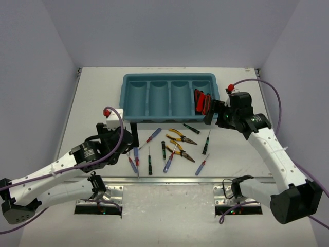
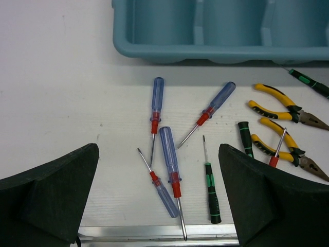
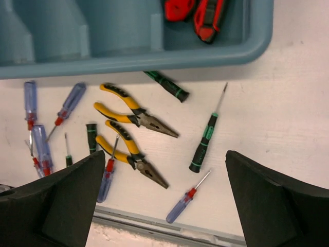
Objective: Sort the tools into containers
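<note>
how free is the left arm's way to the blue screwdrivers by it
Probably yes. The left gripper hangs open right above the blue screwdrivers, with nothing in between. Two of them lie crossed and touching, though, so picking just one may nudge its neighbour.

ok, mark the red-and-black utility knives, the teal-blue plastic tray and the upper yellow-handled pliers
red-and-black utility knives (image 3: 208, 20): right wrist view, right knife's body
teal-blue plastic tray (image 3: 154, 59): right wrist view, near wall
upper yellow-handled pliers (image 3: 121, 95): right wrist view, upper handle
</note>
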Robot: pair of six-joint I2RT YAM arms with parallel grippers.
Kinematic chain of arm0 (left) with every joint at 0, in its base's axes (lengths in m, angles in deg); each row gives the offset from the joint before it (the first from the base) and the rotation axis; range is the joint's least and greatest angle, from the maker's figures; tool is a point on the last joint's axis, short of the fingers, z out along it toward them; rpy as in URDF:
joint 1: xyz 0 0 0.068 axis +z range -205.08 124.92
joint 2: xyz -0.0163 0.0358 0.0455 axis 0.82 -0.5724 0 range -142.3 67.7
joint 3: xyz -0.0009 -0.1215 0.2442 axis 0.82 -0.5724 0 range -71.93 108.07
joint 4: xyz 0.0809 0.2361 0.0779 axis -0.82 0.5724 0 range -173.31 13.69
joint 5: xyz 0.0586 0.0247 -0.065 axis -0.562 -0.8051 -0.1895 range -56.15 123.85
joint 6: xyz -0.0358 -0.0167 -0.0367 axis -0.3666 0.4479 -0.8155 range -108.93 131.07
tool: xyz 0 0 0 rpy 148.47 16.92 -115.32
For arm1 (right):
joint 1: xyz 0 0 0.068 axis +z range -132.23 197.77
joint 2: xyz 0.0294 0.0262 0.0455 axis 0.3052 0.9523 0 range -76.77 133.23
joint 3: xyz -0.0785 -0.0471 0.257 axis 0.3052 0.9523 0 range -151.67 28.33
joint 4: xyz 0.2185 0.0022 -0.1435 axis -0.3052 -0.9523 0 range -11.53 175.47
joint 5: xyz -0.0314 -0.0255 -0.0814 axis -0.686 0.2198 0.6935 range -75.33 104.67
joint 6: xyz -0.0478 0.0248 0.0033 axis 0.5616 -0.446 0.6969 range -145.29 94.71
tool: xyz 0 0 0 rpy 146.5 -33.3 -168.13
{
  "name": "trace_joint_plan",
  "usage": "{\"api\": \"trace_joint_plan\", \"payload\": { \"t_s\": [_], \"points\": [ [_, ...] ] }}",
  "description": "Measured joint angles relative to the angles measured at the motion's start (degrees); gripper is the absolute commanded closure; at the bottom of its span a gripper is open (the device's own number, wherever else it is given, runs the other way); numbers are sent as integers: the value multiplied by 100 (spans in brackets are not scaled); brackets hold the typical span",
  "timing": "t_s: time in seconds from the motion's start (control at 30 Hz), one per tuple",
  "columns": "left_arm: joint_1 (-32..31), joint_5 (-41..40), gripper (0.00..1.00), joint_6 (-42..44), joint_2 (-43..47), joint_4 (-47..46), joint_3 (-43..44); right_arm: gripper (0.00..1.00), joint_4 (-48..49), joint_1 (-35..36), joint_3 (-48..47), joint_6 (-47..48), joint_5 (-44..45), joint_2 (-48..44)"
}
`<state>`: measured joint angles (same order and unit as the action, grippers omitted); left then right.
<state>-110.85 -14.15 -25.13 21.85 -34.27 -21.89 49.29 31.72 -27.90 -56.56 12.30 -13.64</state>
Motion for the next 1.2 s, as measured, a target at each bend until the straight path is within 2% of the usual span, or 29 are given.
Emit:
{"api": "trace_joint_plan", "payload": {
  "t_s": [0.17, 0.23, 0.33, 0.47, 0.67, 0.77, 0.97, 1.1, 1.2],
  "points": [
    [0, 103, 0, 47, 15, -123, -169, 6, -83, 0, 579, -328, 249, -106],
    [0, 128, 0, 88, -74, -169, -173, 21, 56, 0, 847, -477, 273, -126],
    [0, 130, 0, 103, -275, -196, -173, 30, 150, 26, 1157, -655, 241, 63],
    [0, 140, 0, 101, -455, -194, -175, 35, 314, 324, 1251, -902, 395, 657],
    [0, 147, 0, 103, -189, -200, -175, 43, 474, 1101, 1212, -1107, 881, 1566],
    [0, 146, 0, 103, -113, -204, -175, 45, 558, 1128, 1212, -1152, 1015, 1933],
    [0, 151, 0, 108, -98, -211, -175, 59, 728, 1126, 1217, -1223, 1172, 2423],
    [0, 152, 0, 125, -98, -211, -173, 61, 865, 1126, 1226, -1231, 1187, 2686],
    [0, 156, 0, 125, -92, -213, -175, 71, 955, 1126, 1240, -1255, 1228, 2815]
  ]
}}
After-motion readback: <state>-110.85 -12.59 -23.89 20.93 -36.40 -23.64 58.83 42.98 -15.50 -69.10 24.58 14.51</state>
